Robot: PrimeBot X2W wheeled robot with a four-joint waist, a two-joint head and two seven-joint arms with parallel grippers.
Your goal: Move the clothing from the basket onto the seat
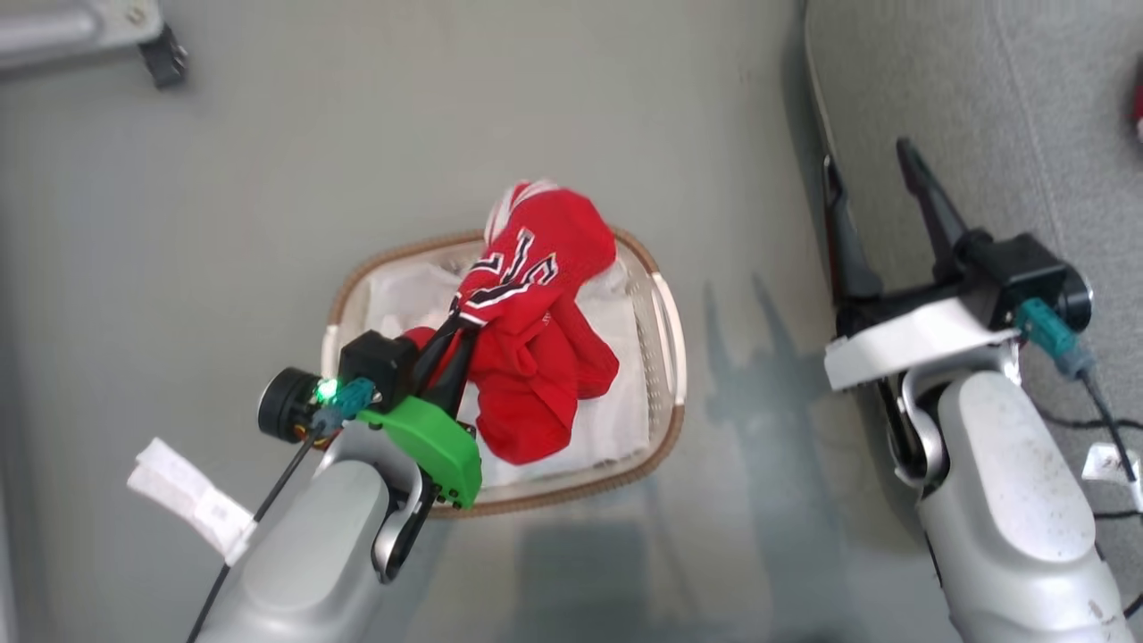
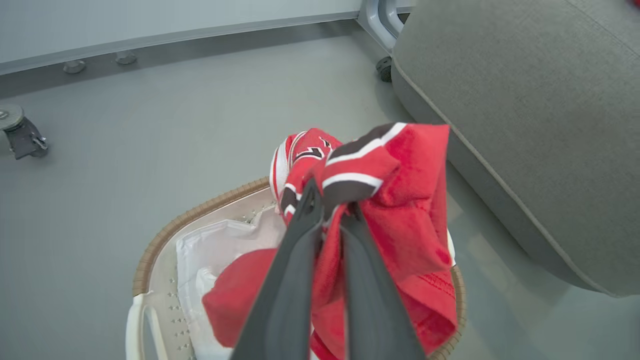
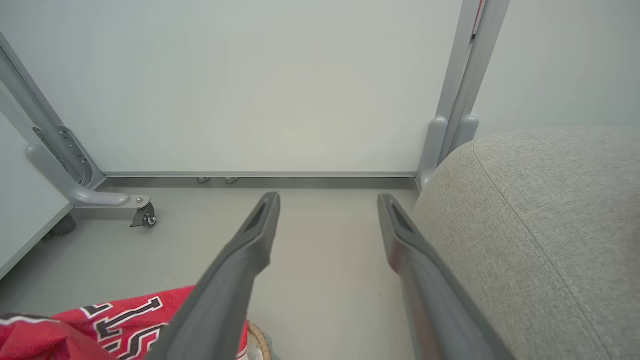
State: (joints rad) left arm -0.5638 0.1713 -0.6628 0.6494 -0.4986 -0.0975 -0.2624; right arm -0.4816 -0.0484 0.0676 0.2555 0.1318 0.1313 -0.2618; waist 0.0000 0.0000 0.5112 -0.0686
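Note:
A red jersey (image 1: 527, 330) with white stripes and black-and-white lettering hangs bunched over the oval white basket (image 1: 668, 335) with its brown woven rim. My left gripper (image 1: 460, 326) is shut on the jersey (image 2: 400, 210), its dark fingers (image 2: 295, 260) pinching the striped edge above the basket (image 2: 150, 255). My right gripper (image 1: 871, 179) stands open at the left edge of the grey seat (image 1: 1000, 116), nothing between its fingers (image 3: 250, 250). The seat (image 3: 540, 225) fills the right side of the right wrist view, and a bit of jersey (image 3: 115, 315) shows at lower left.
A white sheet (image 1: 616, 420) lines the basket. A wheeled grey frame leg (image 1: 161, 54) stands at the far left on the grey floor. A white tag (image 1: 192, 505) hangs off my left arm. A red patch (image 1: 1138, 98) lies on the seat's right edge.

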